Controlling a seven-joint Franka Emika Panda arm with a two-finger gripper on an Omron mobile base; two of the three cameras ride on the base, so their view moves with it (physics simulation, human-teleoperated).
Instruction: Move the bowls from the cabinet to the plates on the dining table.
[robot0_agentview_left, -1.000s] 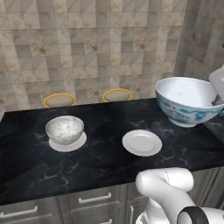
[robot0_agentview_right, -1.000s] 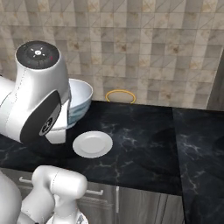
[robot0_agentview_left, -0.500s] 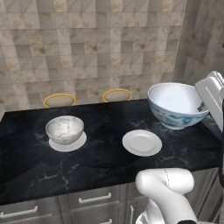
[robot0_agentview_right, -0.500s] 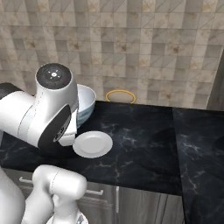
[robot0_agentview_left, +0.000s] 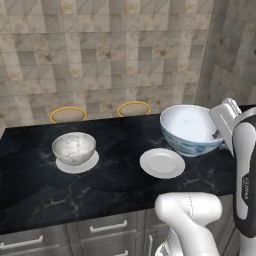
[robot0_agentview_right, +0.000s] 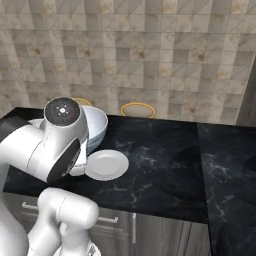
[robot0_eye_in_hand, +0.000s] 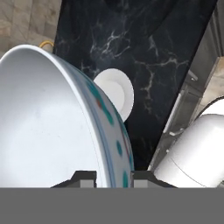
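Left base view shows the black marble desk (robot0_agentview_left: 115, 175) with the grey-white marbled bowl (robot0_agentview_left: 74, 148) sitting on a white plate (robot0_agentview_left: 77, 163) at the left. Near the middle lies a second white plate (robot0_agentview_left: 162, 163), bare. Just to its right and slightly farther back, the blue-patterned bowl (robot0_agentview_left: 190, 130) is held tilted above the desk, its pale inside facing left and up. The gripper (robot0_agentview_left: 220, 134) is clamped on the bowl's right rim; in the hand view the two finger tips stand either side of the rim wall, one inside and one outside, at (robot0_eye_in_hand: 113, 178). From the hand view the patterned outer wall (robot0_eye_in_hand: 114, 135) shows teal and red marks, and the bare plate (robot0_eye_in_hand: 118, 94) peeks out past the rim on the dark desk top. Right base view has the bowl (robot0_agentview_right: 96, 125) partly hidden behind the white arm, with the bare plate (robot0_agentview_right: 106, 165) just near and right of it. Two round yellow-rimmed chair backs (robot0_agentview_left: 68, 114) (robot0_agentview_left: 134, 108) rise behind the far edge of the desk, against the tiled wall (robot0_agentview_left: 110, 50). Grey drawer fronts (robot0_agentview_left: 107, 227) run below the desk top.
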